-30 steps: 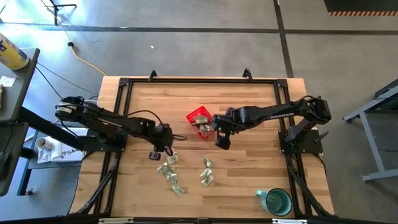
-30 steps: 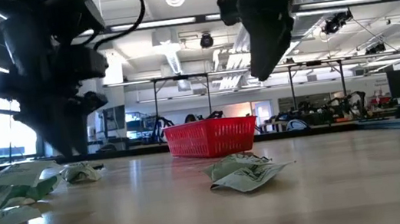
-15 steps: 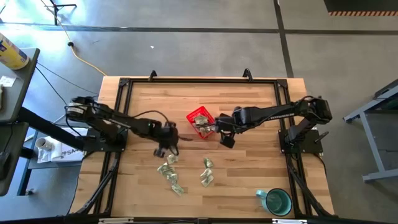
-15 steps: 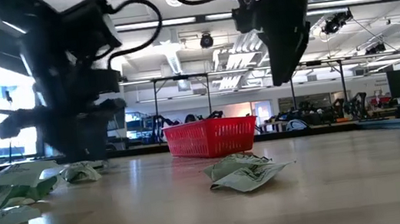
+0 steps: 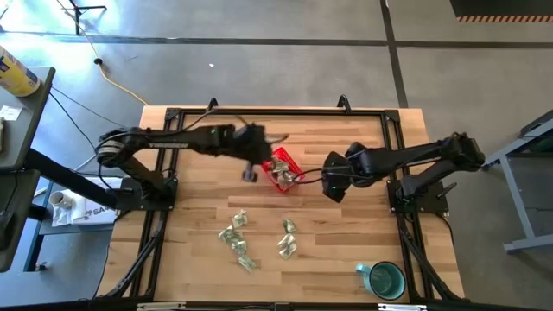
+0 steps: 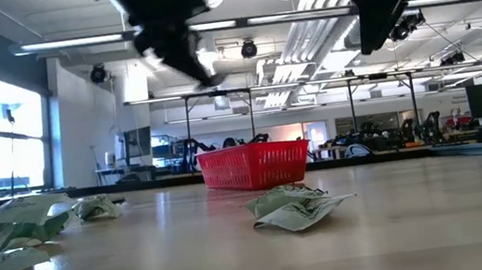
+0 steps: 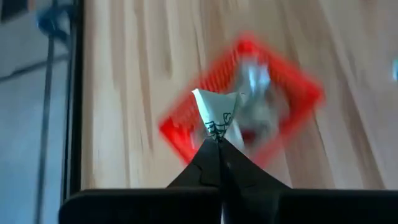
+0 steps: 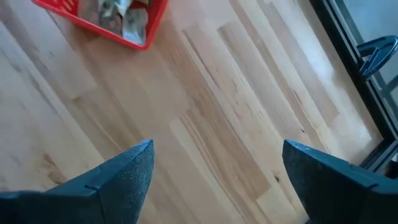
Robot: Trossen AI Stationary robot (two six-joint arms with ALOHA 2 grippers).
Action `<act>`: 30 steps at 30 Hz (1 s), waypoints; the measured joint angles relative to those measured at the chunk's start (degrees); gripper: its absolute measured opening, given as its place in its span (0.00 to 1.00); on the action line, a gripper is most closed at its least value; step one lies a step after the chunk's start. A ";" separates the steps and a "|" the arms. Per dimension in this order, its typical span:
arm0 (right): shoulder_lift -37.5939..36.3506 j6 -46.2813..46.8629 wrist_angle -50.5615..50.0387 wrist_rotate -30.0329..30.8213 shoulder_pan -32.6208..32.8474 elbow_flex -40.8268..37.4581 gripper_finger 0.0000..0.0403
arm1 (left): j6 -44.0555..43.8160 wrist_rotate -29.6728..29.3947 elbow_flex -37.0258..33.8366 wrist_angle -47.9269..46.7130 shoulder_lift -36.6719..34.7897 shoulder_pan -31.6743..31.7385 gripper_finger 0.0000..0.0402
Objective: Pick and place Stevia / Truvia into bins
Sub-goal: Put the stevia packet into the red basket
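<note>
Packets (image 5: pixel 237 239) of sweetener lie crumpled in a loose cluster on the wooden surface (image 5: pixel 346 250), toward six o'clock from the red basket (image 5: pixel 281 168), which sits near the middle and already has a few packets inside. One more packet (image 7: pixel 219 114) is pinched in the left gripper (image 5: pixel 251 170), whose jaws are pressed together on its lower edge so it stands up between them. The left arm reaches in from nine o'clock, stretched nearly straight across the surface, its gripper raised just beside the basket's nine o'clock side. The right arm comes in from three o'clock, bent at the elbow, with the right gripper (image 5: pixel 333 187) raised near the basket's four o'clock corner; its jaws stand wide apart and hold nothing, with bare wood between them.
</note>
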 joint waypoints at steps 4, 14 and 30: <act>-0.72 0.34 0.13 -0.13 0.68 0.01 0.85 | -3.43 5.08 3.86 -1.23 6.28 2.00 0.20; -0.28 -2.80 4.04 -3.92 2.68 0.01 0.86 | -17.67 -1.15 4.17 -11.21 6.79 -1.01 0.73; 21.16 -18.43 37.05 -24.62 3.50 0.03 0.86 | -58.73 -8.42 -16.31 -24.01 -19.82 -17.99 0.66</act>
